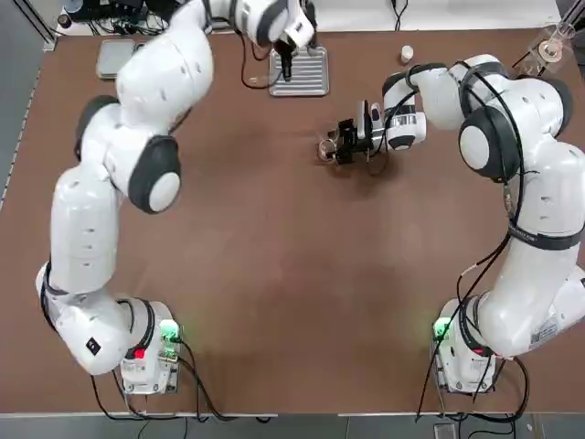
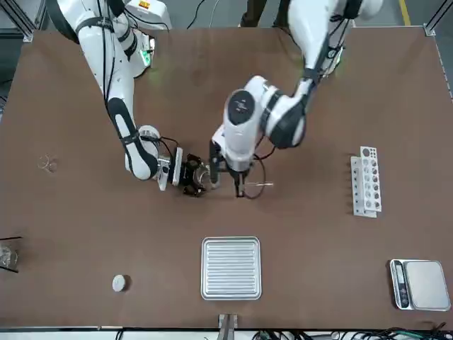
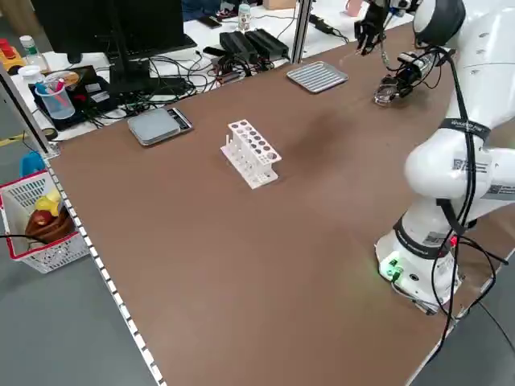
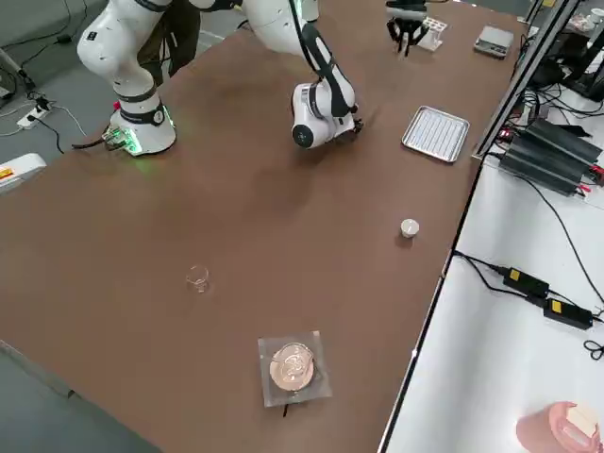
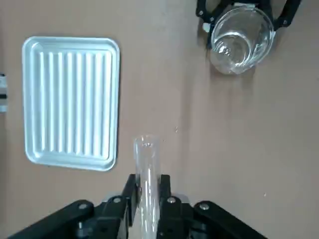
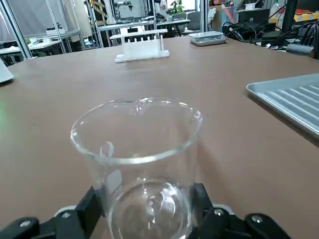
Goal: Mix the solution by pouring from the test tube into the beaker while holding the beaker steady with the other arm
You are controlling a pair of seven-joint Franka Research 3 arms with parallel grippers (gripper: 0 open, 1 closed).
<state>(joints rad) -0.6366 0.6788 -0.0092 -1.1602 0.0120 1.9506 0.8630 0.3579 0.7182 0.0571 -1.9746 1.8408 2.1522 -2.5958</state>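
Observation:
The beaker (image 6: pixel 137 159), a small clear glass cylinder, stands upright on the brown table with my right gripper (image 6: pixel 144 201) shut on its lower wall. From overhead, the right gripper (image 1: pixel 340 144) and the beaker (image 1: pixel 327 146) are at mid-table, right of centre. My left gripper (image 5: pixel 147 186) is shut on a clear test tube (image 5: pixel 147 167), held up in the air. In that wrist view the beaker (image 5: pixel 241 40) lies farther off, apart from the tube's mouth. From across the table the test tube (image 2: pixel 258 185) lies about level, beside the beaker (image 2: pixel 199 175).
A ribbed metal tray (image 1: pixel 300 73) lies at the table's far edge below the left gripper (image 1: pixel 287 62). A white test tube rack (image 2: pixel 366 180) and a scale (image 2: pixel 421 285) are at the robot's far left. A white cap (image 2: pixel 119 283) and small glassware (image 2: pixel 47 163) sit far right.

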